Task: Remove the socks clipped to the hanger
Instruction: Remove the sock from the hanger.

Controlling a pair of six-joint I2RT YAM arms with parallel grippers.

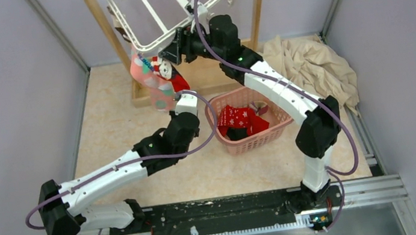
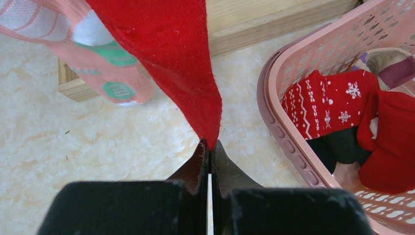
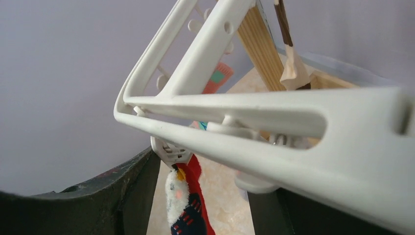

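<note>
Under the near left corner of the white hanger [image 1: 176, 6], a red sock [image 2: 171, 58] with a white figure on it hangs from a clip [image 3: 169, 152]. The left jaws are pressed fully together on this sock's lower tip, and the cloth runs up from them in a taut wedge. The right jaws are up at the same corner of the hanger and stand apart. One finger [image 3: 132, 186] is beside the clip, the other is on the far side of the hanging sock, and nothing is gripped between them. Just behind the red sock, a pink sock [image 1: 149, 79] with green patches is also clipped to the hanger. A brown and beige sock [image 3: 291, 68] hangs further along, by the wooden frame [image 1: 103, 28]. On the desk [image 1: 117, 141] to the right of the left arm sits a pink lattice basket [image 1: 279, 126]. It holds a red sock with white snowflakes [image 2: 323, 103], a plain red one [image 2: 391, 147], a black one [image 2: 337, 144] and a striped one [image 2: 391, 66]. A crumpled beige cloth [image 1: 314, 67] lies at the far right corner
</note>
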